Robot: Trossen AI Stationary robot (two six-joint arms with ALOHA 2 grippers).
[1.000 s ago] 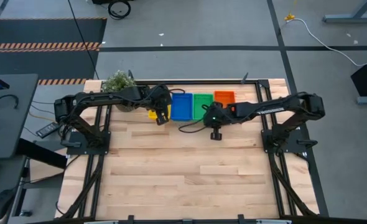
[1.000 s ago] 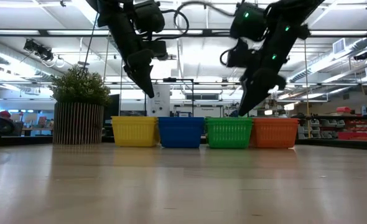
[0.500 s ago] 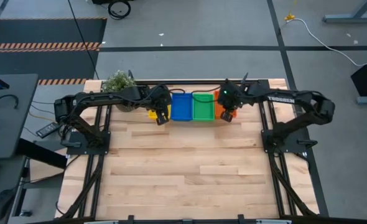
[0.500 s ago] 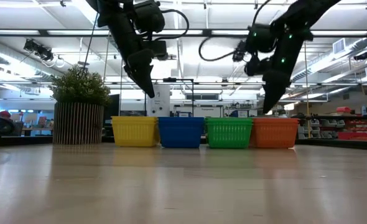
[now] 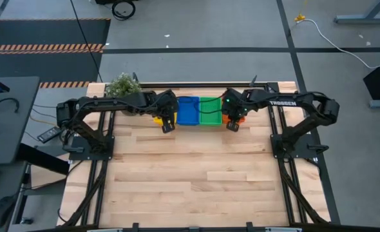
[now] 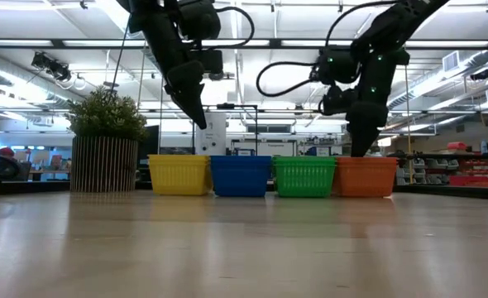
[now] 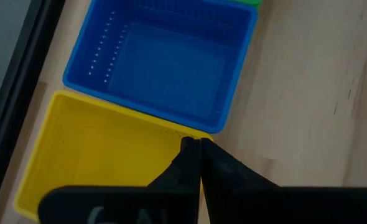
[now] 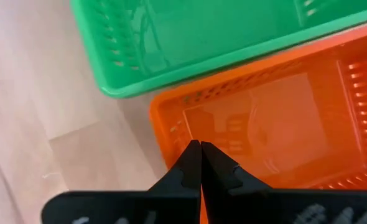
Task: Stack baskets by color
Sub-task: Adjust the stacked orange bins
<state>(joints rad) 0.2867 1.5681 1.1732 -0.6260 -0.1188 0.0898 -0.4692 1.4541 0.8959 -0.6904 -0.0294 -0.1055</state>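
Observation:
Four baskets stand side by side along the table's far edge: yellow (image 6: 179,175), blue (image 6: 241,175), green (image 6: 304,176) and orange (image 6: 365,176), each resting on its bottom. My left gripper (image 6: 201,124) is shut and hangs well above the near corner of the yellow basket (image 7: 102,149), next to the blue basket (image 7: 162,62). My right gripper (image 6: 360,152) is shut and points steeply down at the orange basket (image 8: 277,118), beside the green basket (image 8: 190,37). In the high view my right gripper (image 5: 232,124) hides most of the orange one. My right gripper's shut fingertips (image 8: 195,152) come from above at the orange basket's near rim (image 8: 171,115), close to the corner next to the green basket. Whether they touch the rim, I cannot tell.
A small potted plant (image 5: 123,85) stands at the far left corner, beside the yellow basket. The bare wooden tabletop (image 5: 190,180) spreads out on the near side of the basket row.
My right gripper has swung from in front of the green basket toward the table's far right, and it has tipped steeper, ending over the orange basket. It has stayed shut. The baskets have not moved.

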